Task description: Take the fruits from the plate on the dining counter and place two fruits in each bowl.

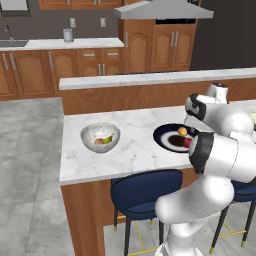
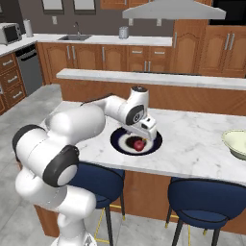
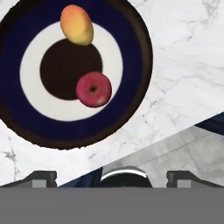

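gripper (image 3: 112, 177) spread wide, empty, above plate (image 3: 127, 35), lined up for red fruit (image 3: 93, 89); orange fruit (image 3: 76, 24) waits; grey bowl (image 1: 100, 137) holds two

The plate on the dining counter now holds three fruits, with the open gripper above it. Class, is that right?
Not quite. The plate holds two fruits, a red one and an orange one, as the hand view shows. The open gripper does hang above it.

Even, soft, shadowless rendered light
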